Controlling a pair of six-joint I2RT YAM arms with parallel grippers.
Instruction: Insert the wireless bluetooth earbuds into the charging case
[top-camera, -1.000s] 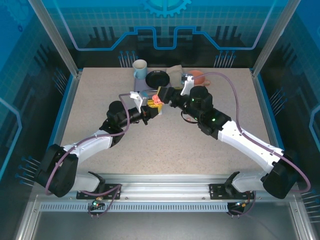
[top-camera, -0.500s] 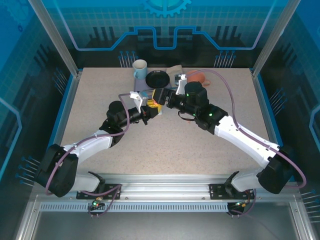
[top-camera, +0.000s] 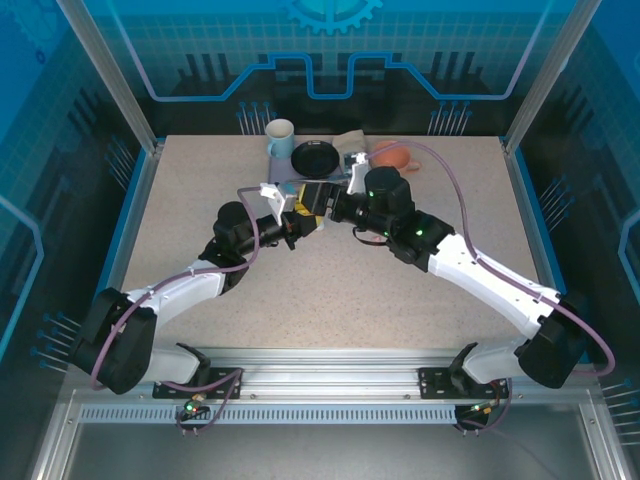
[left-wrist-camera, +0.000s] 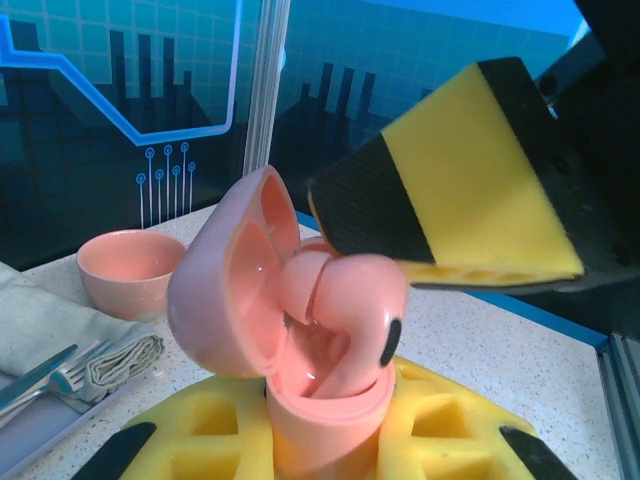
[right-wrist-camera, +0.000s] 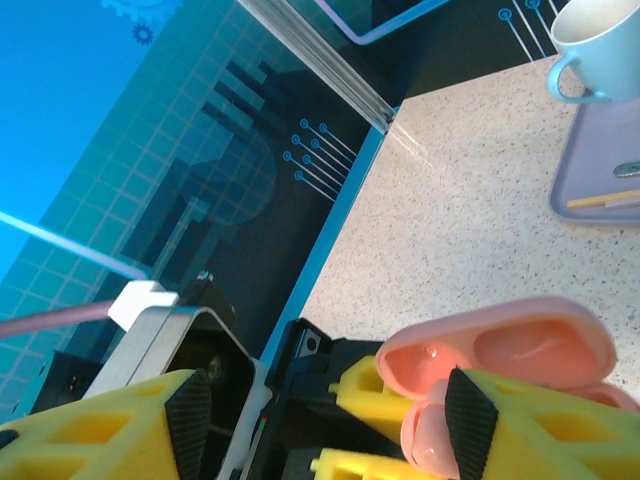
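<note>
The left gripper (left-wrist-camera: 325, 445) is clamped on the base of an open pink charging case (left-wrist-camera: 225, 290). A pink earbud (left-wrist-camera: 350, 300) stands in its well and looks not fully seated. The right gripper (right-wrist-camera: 330, 425), jaws apart, hovers just above it. One finger (left-wrist-camera: 470, 190) should probably press straight down, gently. The left wrist view reveals the raised earbud, while the right wrist view looks into the lid's hollows.
</note>
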